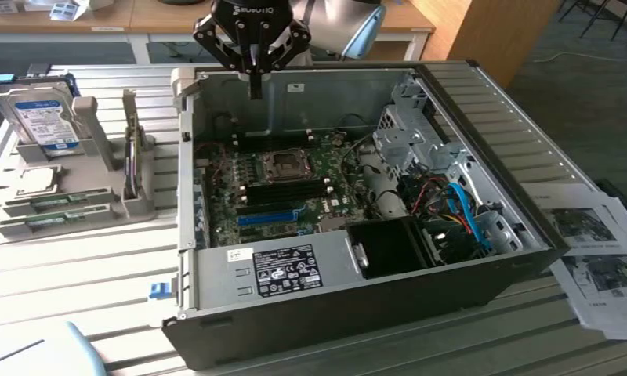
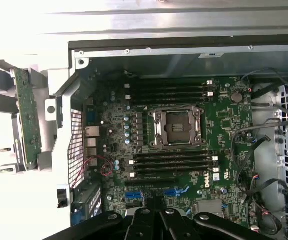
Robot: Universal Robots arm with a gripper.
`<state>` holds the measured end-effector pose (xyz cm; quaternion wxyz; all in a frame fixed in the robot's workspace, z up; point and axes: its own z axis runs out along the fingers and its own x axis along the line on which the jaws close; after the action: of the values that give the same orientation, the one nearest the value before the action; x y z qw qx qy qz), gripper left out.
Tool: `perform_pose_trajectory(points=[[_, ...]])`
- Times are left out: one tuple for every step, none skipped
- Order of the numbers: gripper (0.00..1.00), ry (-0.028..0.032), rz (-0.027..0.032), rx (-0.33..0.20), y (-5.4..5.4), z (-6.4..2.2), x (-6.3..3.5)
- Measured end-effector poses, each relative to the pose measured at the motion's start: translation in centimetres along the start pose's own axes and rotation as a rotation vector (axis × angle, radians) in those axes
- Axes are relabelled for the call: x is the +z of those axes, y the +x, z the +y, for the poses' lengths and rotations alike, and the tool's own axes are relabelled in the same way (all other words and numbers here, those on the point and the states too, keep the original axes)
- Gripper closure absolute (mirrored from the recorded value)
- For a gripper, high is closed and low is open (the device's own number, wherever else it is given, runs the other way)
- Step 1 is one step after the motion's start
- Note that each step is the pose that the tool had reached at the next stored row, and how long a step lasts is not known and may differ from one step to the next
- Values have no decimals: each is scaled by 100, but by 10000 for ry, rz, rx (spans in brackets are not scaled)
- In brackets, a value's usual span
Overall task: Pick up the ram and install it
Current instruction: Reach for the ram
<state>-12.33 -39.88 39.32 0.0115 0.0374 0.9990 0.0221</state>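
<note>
Upper centre of the exterior view: the end effector [image 1: 255, 88] hangs over the far rim of the open computer case [image 1: 397, 305]. Its fingers are pressed together into one narrow tip, with nothing held between them. The wrist view agrees: the black fingers [image 2: 144, 220] meet with no part in the grip, above the motherboard [image 2: 223, 125].

Ram [image 1: 135, 164]: not yet picked up. It stands on its long edge in a grey holder [image 1: 104, 192] at the exterior view's left, on the slatted desk [image 1: 73, 266], just outside the case's left wall and well apart from the end effector. In the wrist view the ram [image 2: 26, 117] shows only as thin strips at the left edge.

The holder also carries a hard drive [image 1: 40, 117] with a blue-white label, upright at the upper left of the frame. A square processor chip [image 1: 38, 180] lies flat in front of it.

Inside the case, the CPU socket [image 1: 285, 163] sits near the middle of the board. Black memory slots [image 2: 171, 92] run in two banks, one on each side of it. A blue expansion slot [image 1: 266, 217] lies lower in the frame than the socket.

Lower right of the frame: printed papers [image 1: 596, 258] lie on the desk beside the case.
</note>
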Motion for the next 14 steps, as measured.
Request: perform_pose_trajectory(points=[[91, 0, 0, 0, 4, 0, 0], [91, 0, 1, 0, 9, -1, 0], [91, 1, 1, 0, 15, -1, -1], [91, 2, 1, 0, 23, -2, -1], [91, 1, 0, 1, 31, -2, 0], [91, 0, 0, 0, 38, -3, 0], [91, 0, 0, 0, 45, -4, 0], [91, 0, 0, 0, 53, -4, -1], [91, 0, 0, 0, 61, -5, -1], [91, 1, 1, 0, 70, -5, -1], [91, 1, 1, 1, 79, -6, -1], [91, 1, 0, 0, 87, -6, -1], [91, 1, 0, 0, 94, -7, -1], [91, 1, 1, -1, 101, -8, -2]])
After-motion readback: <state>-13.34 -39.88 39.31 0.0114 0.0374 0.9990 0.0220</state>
